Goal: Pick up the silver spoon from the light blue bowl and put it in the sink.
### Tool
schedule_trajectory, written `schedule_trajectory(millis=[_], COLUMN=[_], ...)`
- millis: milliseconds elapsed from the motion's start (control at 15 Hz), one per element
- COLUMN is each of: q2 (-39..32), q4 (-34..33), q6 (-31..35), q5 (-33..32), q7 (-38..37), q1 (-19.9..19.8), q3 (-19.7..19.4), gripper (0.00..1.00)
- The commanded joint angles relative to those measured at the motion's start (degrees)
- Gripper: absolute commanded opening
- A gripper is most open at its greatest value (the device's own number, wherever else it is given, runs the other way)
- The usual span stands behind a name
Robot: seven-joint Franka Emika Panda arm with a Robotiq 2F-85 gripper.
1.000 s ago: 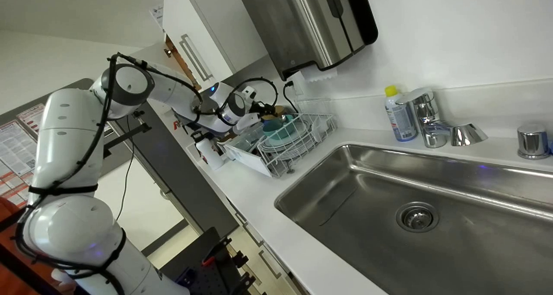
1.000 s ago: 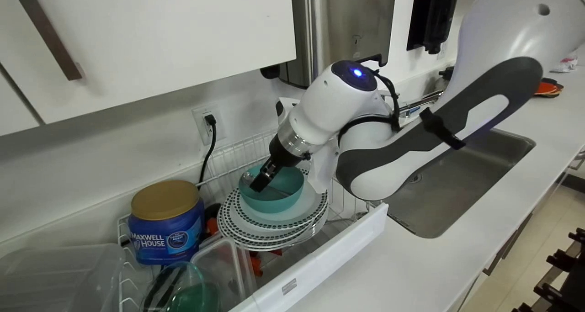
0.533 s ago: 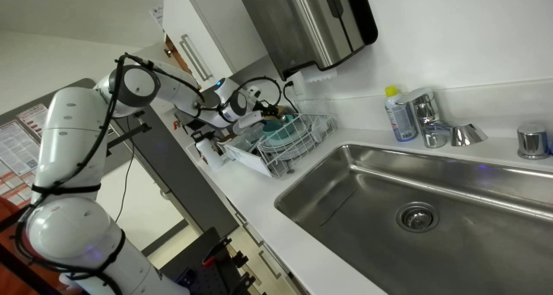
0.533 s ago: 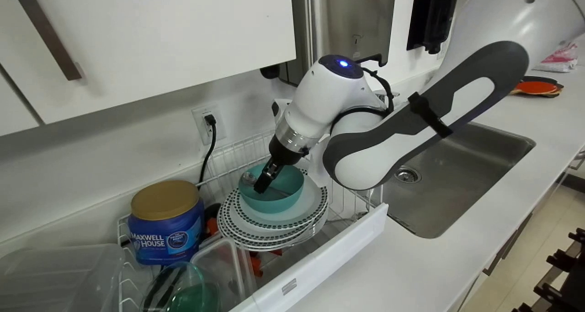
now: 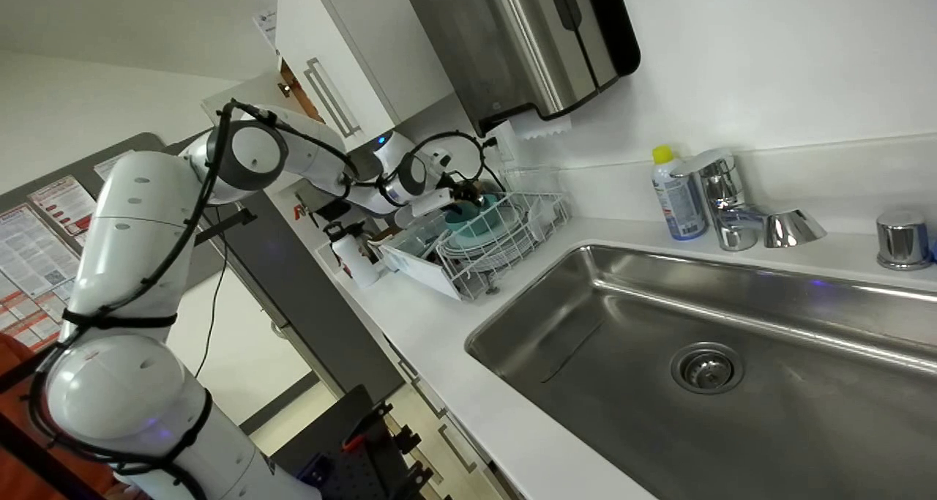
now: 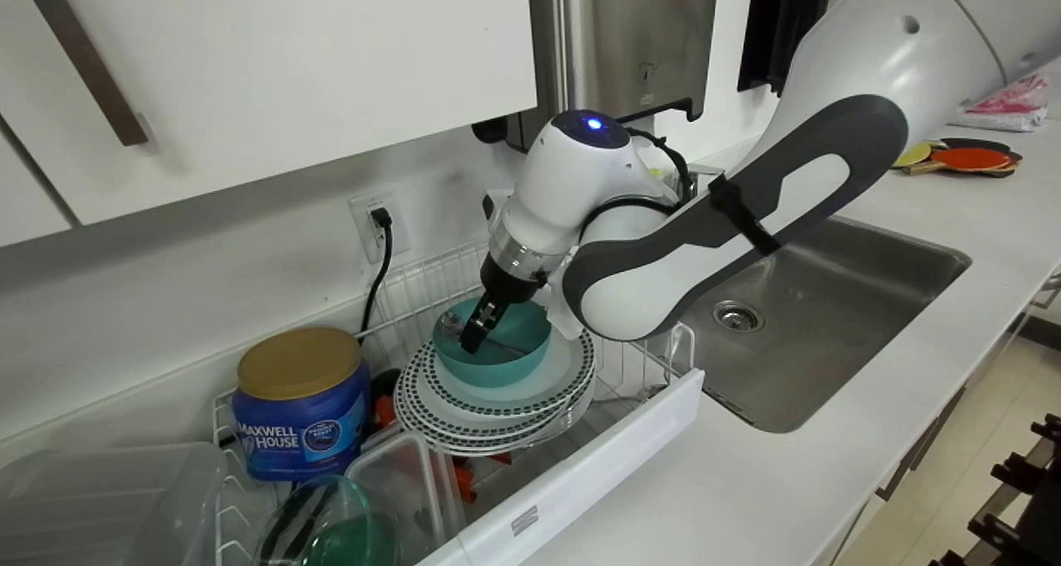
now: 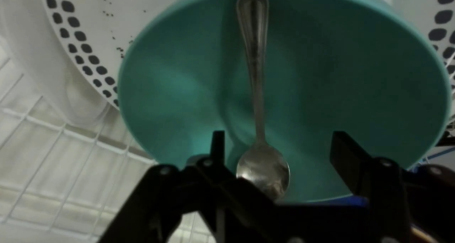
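The silver spoon [image 7: 259, 90] lies in the light blue bowl, its handle resting toward the rim at the top of the wrist view. Its round head also shows in an exterior view [image 6: 450, 326]. The teal bowl [image 7: 170, 93] stands on a stack of plates in the dish rack; it shows in both exterior views [image 5: 472, 227] [image 6: 497, 373]. My gripper [image 7: 279, 138] is open, its fingertips apart on either side of the spoon near its neck and head. The gripper also shows over the bowl in an exterior view [image 6: 474, 338]. The steel sink [image 5: 622, 390] lies beyond the rack.
The white wire dish rack [image 6: 580, 475] holds patterned plates [image 6: 543, 399]. A blue coffee tub [image 6: 302, 417] and clear containers [image 6: 108, 500] stand beside the bowl. A paper towel dispenser [image 5: 527, 39], a faucet [image 5: 725, 200] and a spray can [image 5: 677, 196] are near the sink.
The arm has shifted, its forearm and wrist moving left in the view facing the coffee tub and right in the sink view. The fingertips stay over the bowl. Bowl and spoon have not moved.
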State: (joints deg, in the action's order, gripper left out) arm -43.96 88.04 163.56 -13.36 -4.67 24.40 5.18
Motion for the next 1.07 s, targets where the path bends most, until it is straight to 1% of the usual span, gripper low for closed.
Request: schedule_trajectory(millis=[0, 333, 533, 600, 933, 1000], q2=[-2.3, -3.87, -4.44, -4.54, -3.91, -3.5], q4=[-3.98, -5.43, -5.75, -5.77, -5.16, -4.82], q6=[-3.2, -3.37, -3.73, -3.88, -4.28, -4.22], q5=[1.34, 1.35, 1.4, 1.41, 0.94, 0.88], q7=[2.56, 2.64, 2.9, 2.99, 3.17, 2.92], q1=[-0.77, -0.87, -0.98, -1.01, -0.55, -0.44], q3=[1.1, 1.09, 1.31, 1.39, 0.73, 0.53], gripper=[0.78, 0.76, 0.69, 0.49, 0.09, 0.03])
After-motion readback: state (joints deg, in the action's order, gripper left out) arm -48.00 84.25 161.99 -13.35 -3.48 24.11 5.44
